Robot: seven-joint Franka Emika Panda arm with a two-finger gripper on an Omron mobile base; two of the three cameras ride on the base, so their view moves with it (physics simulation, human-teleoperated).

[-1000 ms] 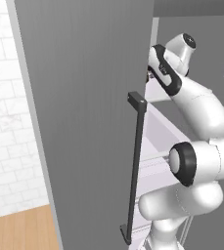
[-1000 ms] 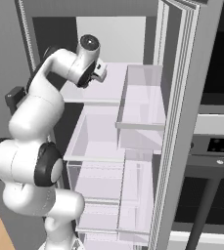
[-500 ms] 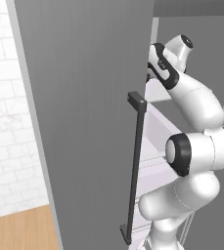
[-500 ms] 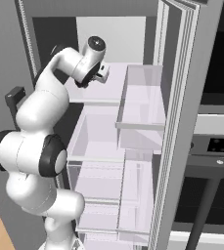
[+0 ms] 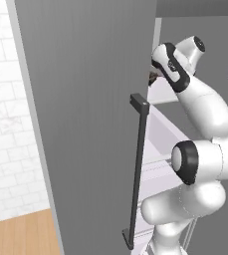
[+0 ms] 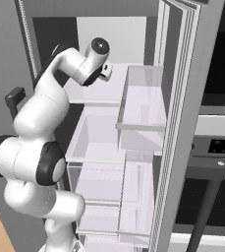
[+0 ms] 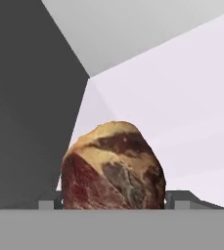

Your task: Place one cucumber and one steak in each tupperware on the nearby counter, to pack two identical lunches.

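the steak [image 7: 112,168] sits on the pale upper shelf [image 6: 92,91] inside the open fridge, near the shelf's back corner, where a dark side wall [image 7: 25,97] meets the light rear wall [image 7: 133,29]. in the hand view it is a brown and red marbled lump between the two finger tips, one [image 7: 50,201] at its left edge and one [image 7: 182,199] at its right edge; the gripper [image 7: 112,202] is narrowed onto the steak, with both tips right against its sides.

from left to right in the left base view: white tiled wall [image 5: 6,124], a strip of wooden floor [image 5: 21,236], the big grey fridge door [image 5: 85,109] with its dark vertical handle [image 5: 138,169], which hides most of the shelf, then the white arm [image 5: 200,104] reaching past the door's edge.

in the right base view the arm bends over the shelf, clear drawers [image 6: 104,147] stacked below, clear door bins [image 6: 141,110] just to the right, and a dark oven [image 6: 217,152] with a bar handle beyond.
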